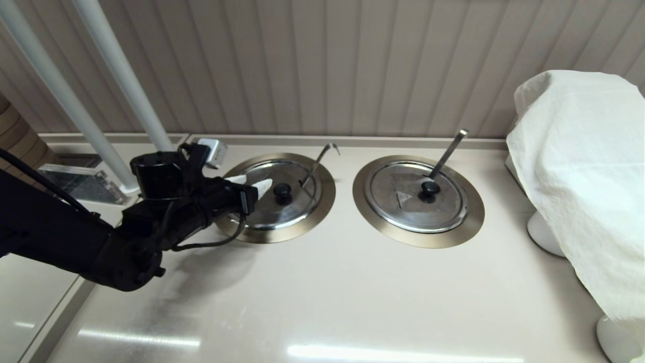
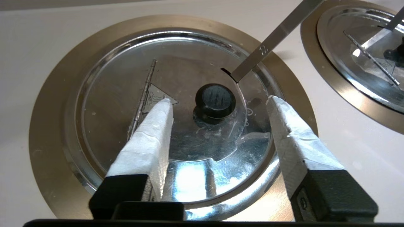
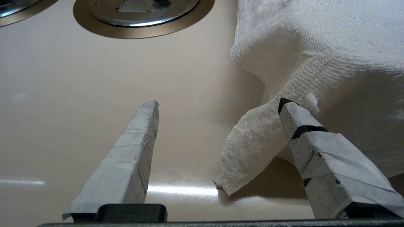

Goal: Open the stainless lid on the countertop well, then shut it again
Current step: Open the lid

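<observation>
The stainless lid (image 1: 292, 212) lies flat and closed on the left countertop well, inside its wide brushed rim ring (image 1: 327, 194). A thin hook-tipped ladle handle (image 1: 317, 164) sticks up through the lid beside the black knob (image 1: 282, 191). My left gripper (image 1: 254, 182) hovers over the lid's left part, open. In the left wrist view its taped fingertips (image 2: 164, 108) stand either side of the knob (image 2: 215, 100) without touching it; the lid's hinge (image 2: 143, 94) runs behind one finger. My right gripper (image 3: 217, 105) is open and empty over the bare counter.
The twin lid (image 1: 415, 199) with a straight flat-ended ladle handle (image 1: 448, 151) sits closed in the right well. A white cloth (image 1: 579, 176) drapes over an appliance at the right edge, close to my right fingers. Two white poles (image 1: 116, 65) rise at the back left.
</observation>
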